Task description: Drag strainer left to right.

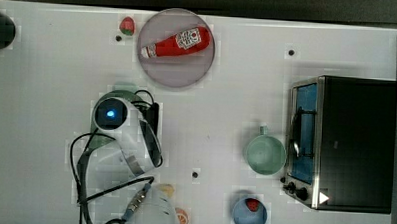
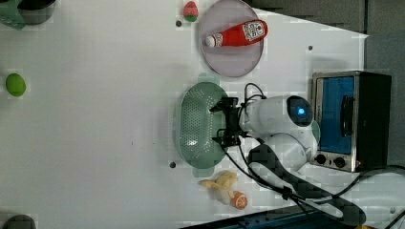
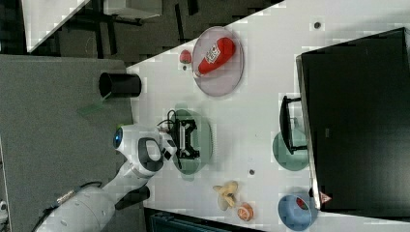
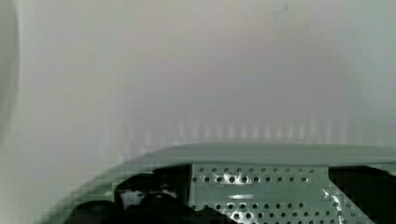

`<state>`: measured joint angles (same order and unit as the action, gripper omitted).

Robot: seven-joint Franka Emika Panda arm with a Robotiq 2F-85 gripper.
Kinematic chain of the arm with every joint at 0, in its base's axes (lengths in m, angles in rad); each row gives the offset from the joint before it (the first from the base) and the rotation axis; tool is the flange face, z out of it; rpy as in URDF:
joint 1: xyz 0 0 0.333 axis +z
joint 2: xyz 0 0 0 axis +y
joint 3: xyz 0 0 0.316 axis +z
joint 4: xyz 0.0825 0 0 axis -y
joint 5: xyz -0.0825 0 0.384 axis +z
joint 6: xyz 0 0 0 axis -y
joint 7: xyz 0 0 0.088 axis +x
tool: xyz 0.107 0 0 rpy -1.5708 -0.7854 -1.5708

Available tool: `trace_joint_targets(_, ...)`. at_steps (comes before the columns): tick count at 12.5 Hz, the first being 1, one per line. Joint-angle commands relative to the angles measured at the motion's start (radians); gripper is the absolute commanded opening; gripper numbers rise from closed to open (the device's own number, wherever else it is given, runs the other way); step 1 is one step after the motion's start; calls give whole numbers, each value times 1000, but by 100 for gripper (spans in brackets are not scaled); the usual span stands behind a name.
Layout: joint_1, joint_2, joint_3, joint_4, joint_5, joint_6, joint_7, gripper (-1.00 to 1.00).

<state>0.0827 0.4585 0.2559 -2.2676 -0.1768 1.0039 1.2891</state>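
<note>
End effector (image 2: 228,125) lowered into the strainer (image 2: 197,125), fingers spread wide apart inside the bowl near one long wall, pinching nothing. Strainer lying on the white table (image 2: 95,143), long axis up-down in the left view, between the plate with the ketchup bottle (image 2: 237,34) and the banana (image 2: 220,185). Judged ready for dragging crosswise to that axis, toward the top view's right, mint cup (image 1: 265,154) and toaster oven (image 1: 349,144) well ahead.
</note>
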Motion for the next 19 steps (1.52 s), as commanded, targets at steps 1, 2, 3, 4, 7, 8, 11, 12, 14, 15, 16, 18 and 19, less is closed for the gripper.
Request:
trace_joint_targets(1, -33, -57, -60, -42, 8, 17, -129, 100)
trace_joint_targets(2, -37, -62, -79, -52, 8, 20, -156, 100)
trace_joint_targets(3, -42, -66, -97, -63, 8, 24, -172, 100)
trace_joint_targets(4, -46, -70, -114, -74, 8, 30, -187, 100)
trace_joint_targets(7, -53, -81, -167, -106, 8, 64, -225, 100)
trace_joint_targets(8, -55, -82, -183, -114, 8, 75, -260, 100)
trace_joint_targets(11, -58, -82, -246, -121, 8, 82, -322, 100)
trace_joint_targets(12, -59, -82, -267, -122, 8, 82, -324, 100)
trace_joint_targets(14, -59, -82, -301, -123, 8, 82, -371, 100)
trace_joint_targets(15, -60, -82, -320, -124, 8, 83, -398, 100)
trace_joint_targets(16, -61, -82, -340, -124, 8, 83, -416, 100)
trace_joint_targets(18, -62, -82, -380, -124, 8, 83, -427, 100)
trace_joint_targets(19, -63, -82, -396, -124, 8, 84, -432, 100)
